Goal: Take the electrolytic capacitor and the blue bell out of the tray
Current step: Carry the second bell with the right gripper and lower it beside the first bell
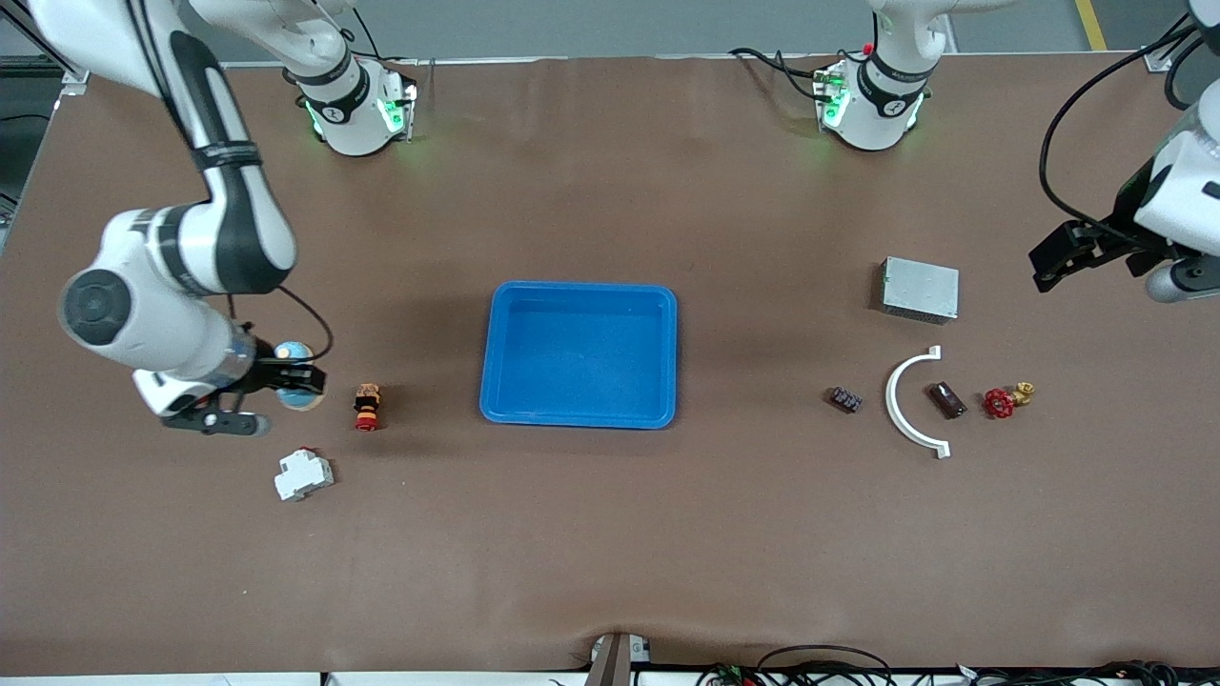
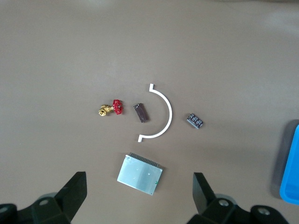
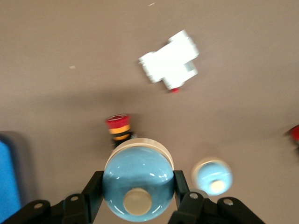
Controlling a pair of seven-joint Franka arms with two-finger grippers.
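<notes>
A light-blue bell (image 3: pixel 138 183) with a cream button is clamped between the fingers of my right gripper (image 3: pixel 137 186), which is shut on it. In the front view this bell (image 1: pixel 291 353) and gripper (image 1: pixel 292 364) are over the table toward the right arm's end. A second blue bell (image 3: pixel 212 176) stands on the table just beside it. The capacitor (image 1: pixel 947 400), a small dark-brown block, lies inside a white plastic arc (image 1: pixel 896 405); the left wrist view also shows the capacitor (image 2: pixel 141 113). My left gripper (image 2: pixel 138 181) hangs open and empty above the table near a metal box (image 2: pixel 139 174).
A blue tray (image 1: pixel 496 314) sits mid-table. A red emergency button (image 1: pixel 367 407) and a white breaker (image 1: pixel 303 474) lie near the right gripper. A dark terminal block (image 1: pixel 845 399), a red-handled brass valve (image 1: pixel 1006 400) and the metal box (image 1: pixel 920 289) lie around the arc.
</notes>
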